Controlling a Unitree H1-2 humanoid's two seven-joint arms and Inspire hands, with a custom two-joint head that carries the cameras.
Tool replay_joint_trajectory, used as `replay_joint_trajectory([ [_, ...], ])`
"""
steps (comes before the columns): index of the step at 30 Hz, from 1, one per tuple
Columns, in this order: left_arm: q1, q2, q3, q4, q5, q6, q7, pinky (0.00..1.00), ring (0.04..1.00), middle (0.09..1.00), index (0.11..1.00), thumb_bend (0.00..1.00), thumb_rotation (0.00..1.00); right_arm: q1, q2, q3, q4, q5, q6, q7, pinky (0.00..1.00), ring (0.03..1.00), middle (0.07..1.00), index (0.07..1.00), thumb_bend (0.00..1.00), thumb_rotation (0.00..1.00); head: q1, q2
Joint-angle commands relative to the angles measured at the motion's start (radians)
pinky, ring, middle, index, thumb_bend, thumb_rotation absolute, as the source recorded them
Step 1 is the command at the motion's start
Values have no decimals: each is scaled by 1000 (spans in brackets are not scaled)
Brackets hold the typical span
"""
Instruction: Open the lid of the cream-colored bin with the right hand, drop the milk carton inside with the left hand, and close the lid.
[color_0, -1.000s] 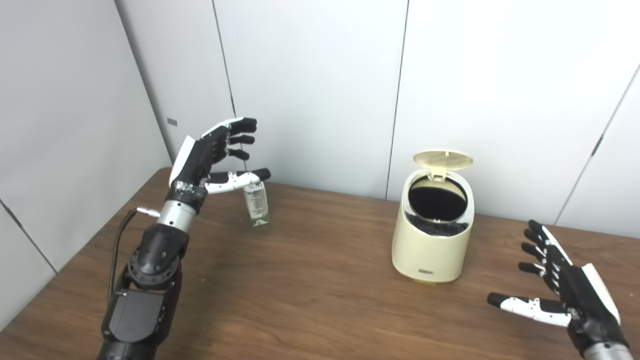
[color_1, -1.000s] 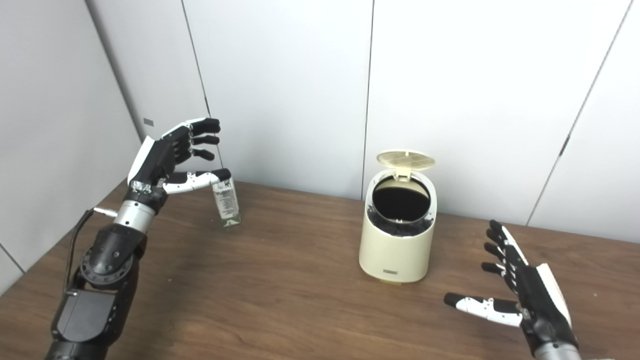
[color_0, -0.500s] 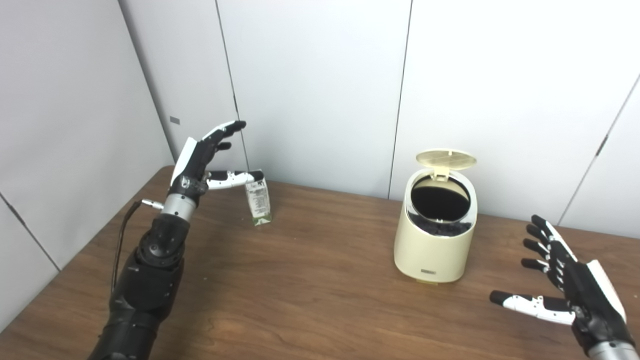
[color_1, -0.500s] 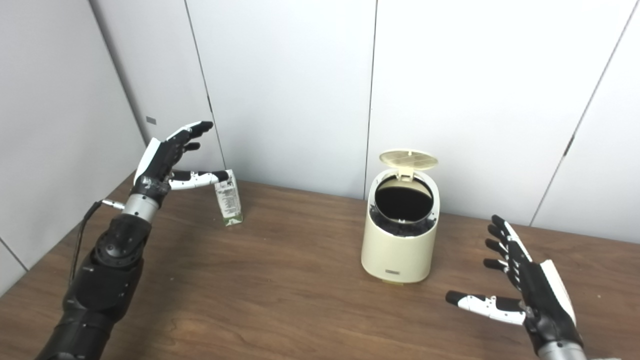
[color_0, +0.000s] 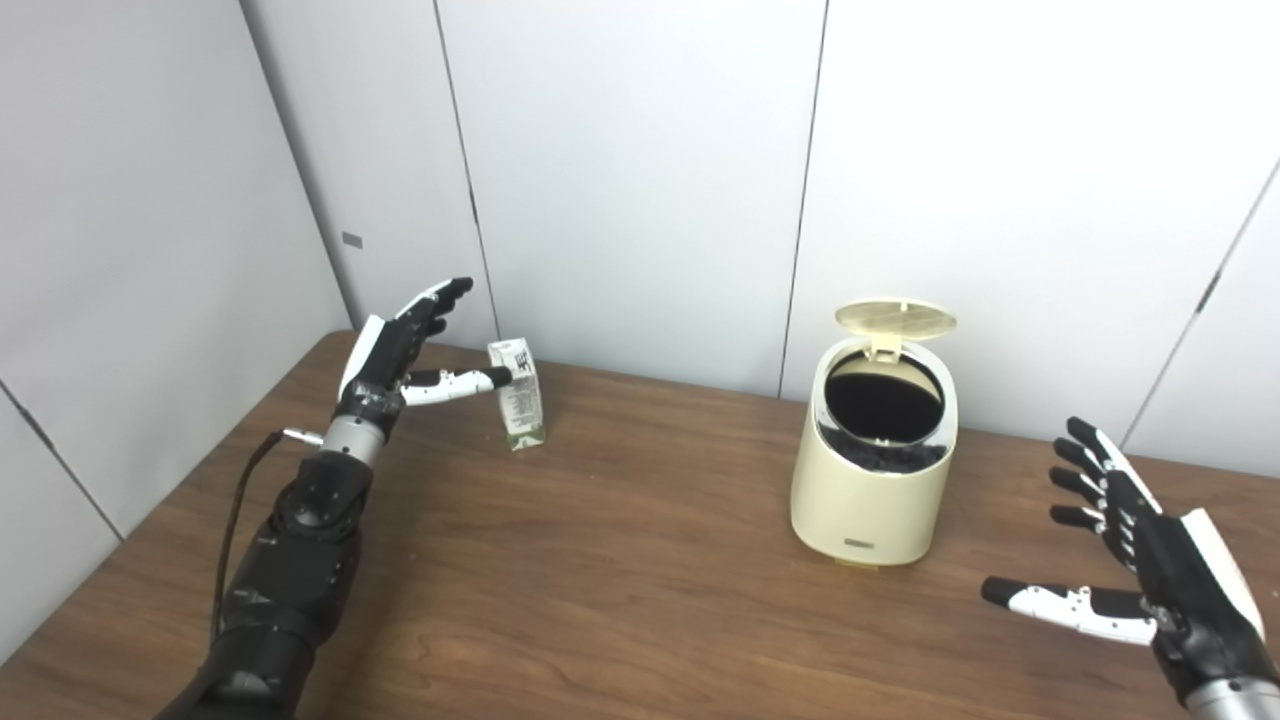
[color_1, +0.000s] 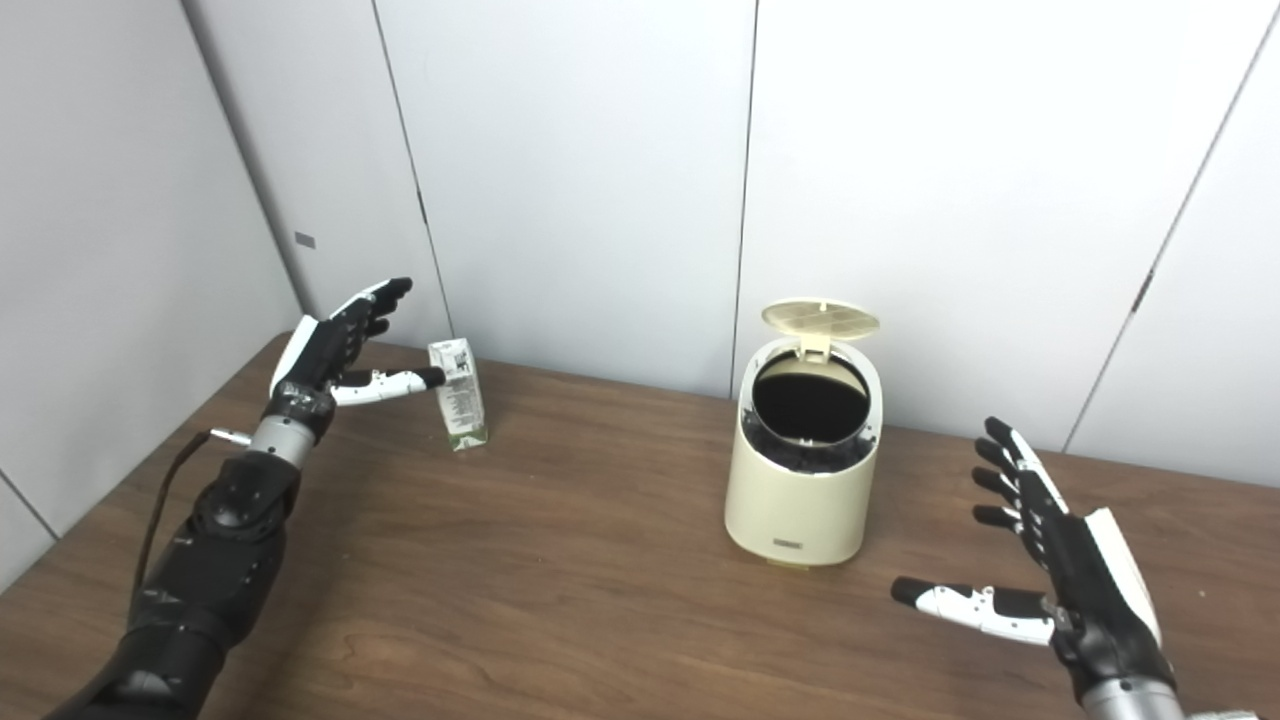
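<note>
While lid (color_0: 895, 318) stands raised, left hand (color_0: 400, 350) spread beside carton (color_0: 517, 393)

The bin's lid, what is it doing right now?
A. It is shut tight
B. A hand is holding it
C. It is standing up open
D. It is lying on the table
C: the lid is tipped up at the back of the cream-colored bin, so the dark inside shows, and the right hand is off to the side, not touching it.
</note>
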Motion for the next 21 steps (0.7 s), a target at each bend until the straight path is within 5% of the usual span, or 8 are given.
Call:
replay_joint_trajectory([
  [1, -54, 6, 15, 6, -20, -43, 23, 840, 898, 915, 914, 971, 230, -20, -20, -5, -49, -4, -2, 7, 785, 884, 929, 955, 705, 0, 0, 2],
  [7, -68, -15, 21, 59, -11, -45, 81, 696, 794, 839, 875, 935, 173, -9, -24, -12, -71, -1, 17, 16, 780, 881, 930, 954, 705, 0, -1, 8],
  [21, -74, -43, -13, 130, 17, -45, 156, 716, 778, 816, 855, 912, 164, 21, -21, -13, -106, 4, 45, 21, 796, 896, 946, 974, 682, 0, -22, 14],
])
